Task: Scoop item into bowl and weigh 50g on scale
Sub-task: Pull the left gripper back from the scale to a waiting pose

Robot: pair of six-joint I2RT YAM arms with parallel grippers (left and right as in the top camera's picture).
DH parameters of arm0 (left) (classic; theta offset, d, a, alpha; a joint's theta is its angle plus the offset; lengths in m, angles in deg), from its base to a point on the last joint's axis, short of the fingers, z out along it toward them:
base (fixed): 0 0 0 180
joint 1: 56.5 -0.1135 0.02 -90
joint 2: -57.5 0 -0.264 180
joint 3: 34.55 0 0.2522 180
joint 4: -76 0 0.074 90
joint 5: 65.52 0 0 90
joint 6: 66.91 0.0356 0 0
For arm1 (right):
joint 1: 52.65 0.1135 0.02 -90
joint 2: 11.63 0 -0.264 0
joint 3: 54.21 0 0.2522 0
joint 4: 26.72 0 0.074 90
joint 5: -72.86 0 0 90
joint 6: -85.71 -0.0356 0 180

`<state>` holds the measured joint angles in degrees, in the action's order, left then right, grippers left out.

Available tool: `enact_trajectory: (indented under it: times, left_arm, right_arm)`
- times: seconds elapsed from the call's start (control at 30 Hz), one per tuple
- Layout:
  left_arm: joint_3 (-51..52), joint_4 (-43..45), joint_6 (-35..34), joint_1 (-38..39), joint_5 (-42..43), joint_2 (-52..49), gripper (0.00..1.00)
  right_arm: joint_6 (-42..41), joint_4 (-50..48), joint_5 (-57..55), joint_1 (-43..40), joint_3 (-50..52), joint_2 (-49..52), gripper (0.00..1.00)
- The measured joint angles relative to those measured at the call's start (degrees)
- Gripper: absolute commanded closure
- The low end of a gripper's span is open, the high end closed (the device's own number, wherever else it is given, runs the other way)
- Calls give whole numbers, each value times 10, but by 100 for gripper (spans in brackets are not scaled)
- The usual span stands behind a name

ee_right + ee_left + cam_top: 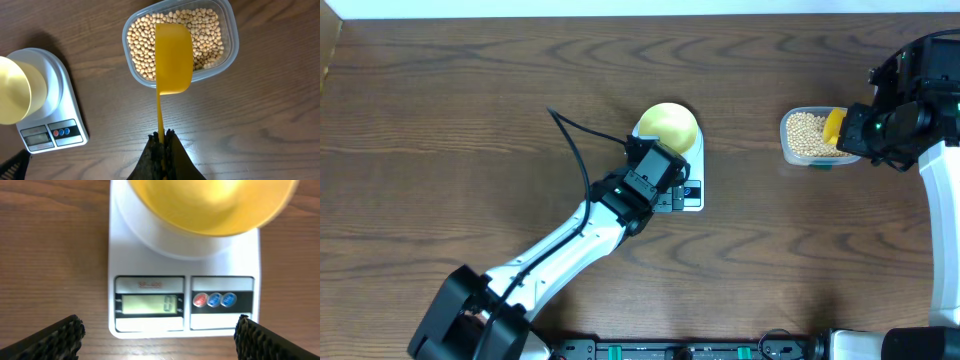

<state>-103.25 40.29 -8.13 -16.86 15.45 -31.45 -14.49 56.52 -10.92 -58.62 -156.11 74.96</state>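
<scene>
The pale yellow bowl (668,126) (210,205) sits on the white scale (690,198) (150,250); its display (150,303) reads 0. My left gripper (660,162) (160,342) hovers over the scale's front, open, and nothing lies between its black fingers (55,340). Tan beans (805,135) (140,45) fill a clear tub (785,135) (227,55) at the right. My right gripper (855,130) (162,137) is shut on the thin handle of a yellow scoop (833,125) (173,55), whose cup hangs over the beans. No beans show on the scoop.
The scale (50,115) and bowl (15,97) also show at the left of the right wrist view. The scale has three small round buttons (214,300). A black cable (575,150) trails from the left arm across the dark wooden table (470,100).
</scene>
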Motion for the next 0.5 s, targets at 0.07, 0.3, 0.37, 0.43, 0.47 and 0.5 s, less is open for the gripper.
enact_trajectory:
  times: [0.07, 0.3, 0.37, 0.43, 0.47, 0.5]
  left_arm:
    - [0, -1, 0, 0, 10, 11, 2]
    - [0, -58, 2, -11, 24, 102, 2]
    - [0, -91, 2, -27, 27, 139, 2]
    - [0, -123, 6, -50, 35, 174, 2]
    - [0, -136, 17, -65, 51, 191, 2]
    - [0, -142, 27, -75, 61, 201, 2]
  right_arm:
    - [0, 0, 0, 0, 0, 0, 99]
    - [0, 5, 0, 0, 0, 0, 99]
    - [0, 6, 0, 0, 0, 0, 99]
    - [0, 6, 0, 0, 0, 0, 99]
    - [0, 6, 0, 0, 0, 0, 99]
    - [0, 7, 0, 0, 0, 0, 99]
